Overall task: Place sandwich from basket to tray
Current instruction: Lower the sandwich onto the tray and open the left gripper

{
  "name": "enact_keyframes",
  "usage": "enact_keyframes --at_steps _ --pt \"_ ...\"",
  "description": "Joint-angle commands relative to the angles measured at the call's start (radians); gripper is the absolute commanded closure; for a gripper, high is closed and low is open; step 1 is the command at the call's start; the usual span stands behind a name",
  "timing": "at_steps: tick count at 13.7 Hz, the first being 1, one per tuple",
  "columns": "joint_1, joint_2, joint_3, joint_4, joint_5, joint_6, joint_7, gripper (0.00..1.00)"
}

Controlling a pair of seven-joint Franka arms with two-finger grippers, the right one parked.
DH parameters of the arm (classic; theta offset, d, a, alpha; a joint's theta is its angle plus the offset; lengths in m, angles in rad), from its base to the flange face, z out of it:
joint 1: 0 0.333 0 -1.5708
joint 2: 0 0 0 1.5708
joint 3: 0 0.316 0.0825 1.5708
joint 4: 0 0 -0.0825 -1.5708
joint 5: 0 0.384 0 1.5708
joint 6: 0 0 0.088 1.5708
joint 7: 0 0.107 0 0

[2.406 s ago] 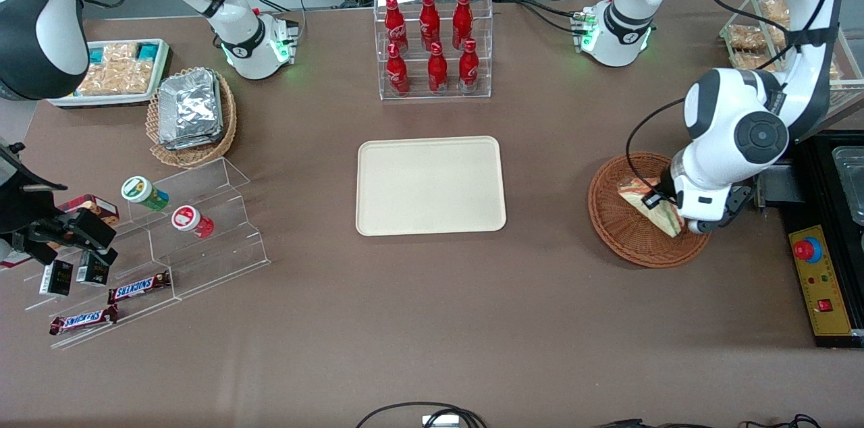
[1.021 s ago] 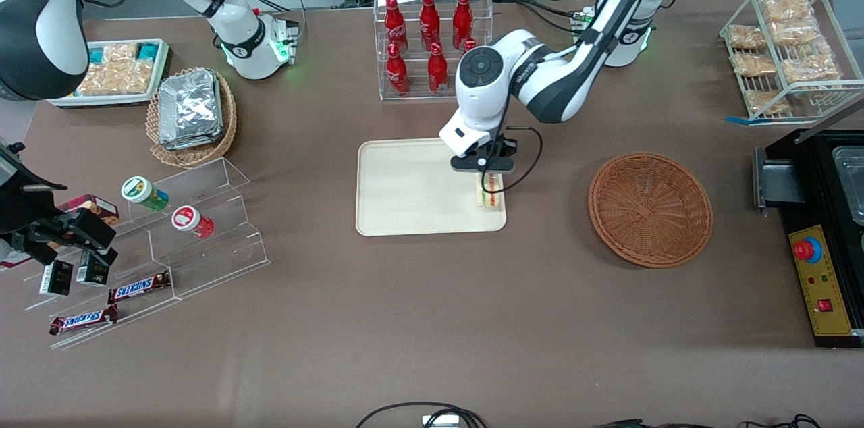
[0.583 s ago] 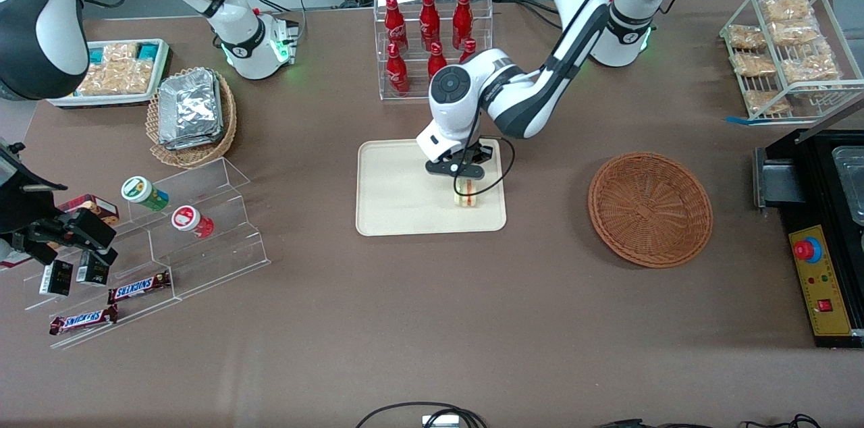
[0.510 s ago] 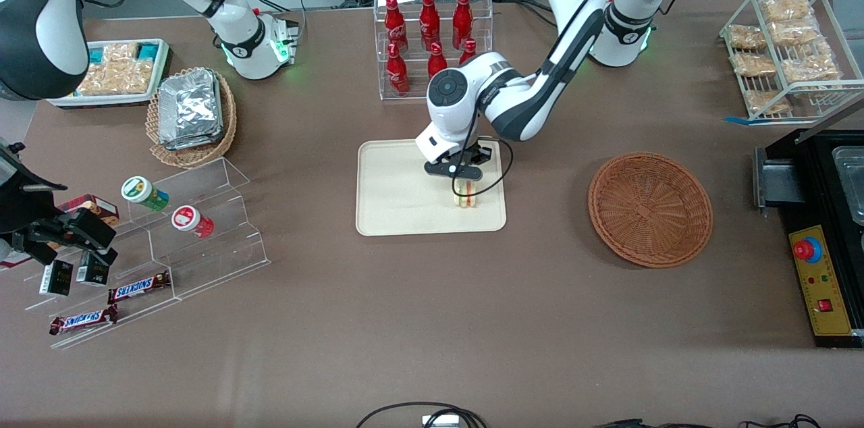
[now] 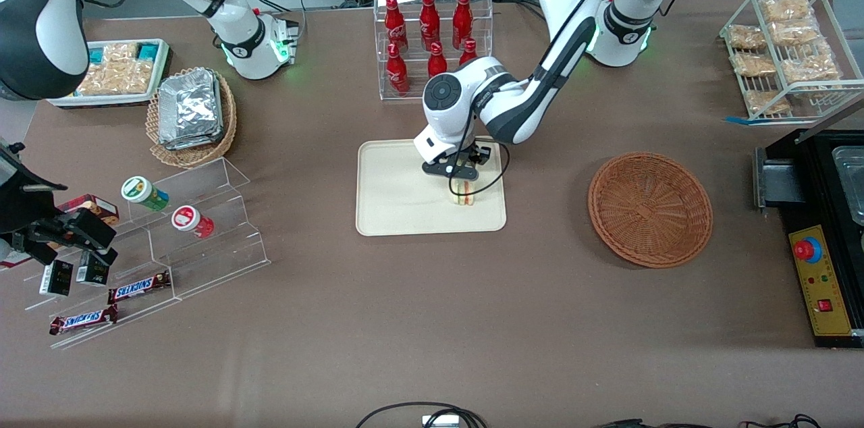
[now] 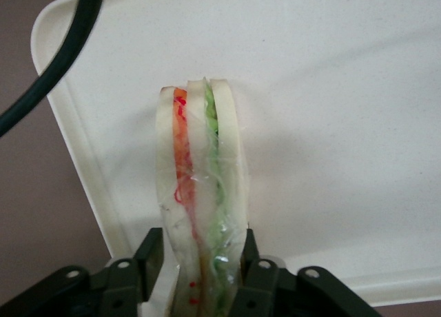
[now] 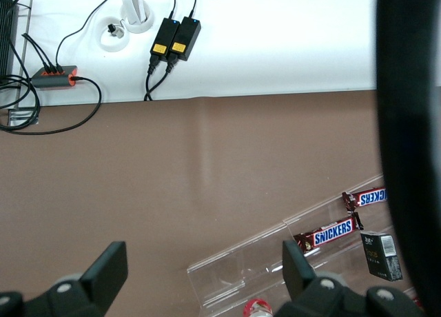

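Observation:
The sandwich (image 5: 463, 194), a clear-wrapped wedge of white bread with orange, red and green layers, stands on its edge on the cream-beige tray (image 5: 405, 198), near the tray's rim toward the working arm's end. My left gripper (image 5: 459, 178) is directly above it, with a finger on each bread face, opening to let it go. The left wrist view shows the sandwich (image 6: 200, 186) between the black fingers (image 6: 153, 251), its tip resting on the tray (image 6: 331, 124) close to a rounded corner. The reddish-brown wicker basket (image 5: 650, 208) sits empty toward the working arm's end.
A clear rack of red bottles (image 5: 432, 43) stands just past the tray, close to my arm. A tan basket of foil packs (image 5: 191, 114) and an acrylic stepped stand (image 5: 169, 232) lie toward the parked arm's end. A wire snack rack (image 5: 783, 43) and a black control box (image 5: 820, 279) are near the basket.
My gripper carried the sandwich from the basket over to the tray and lowered it onto the tray. In the last half second it shifted only slightly.

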Motion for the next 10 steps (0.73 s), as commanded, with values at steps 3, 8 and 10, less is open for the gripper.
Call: enact_keyframes --at_steps 3,8,10 --pt "0.019 -0.031 0.049 0.125 -0.003 -0.176 -0.024 0.01" --pt "0.222 -0.117 0.050 0.220 -0.003 -0.319 -0.036 0.01" --pt "0.301 -0.155 0.050 0.242 -0.009 -0.374 -0.027 0.01"
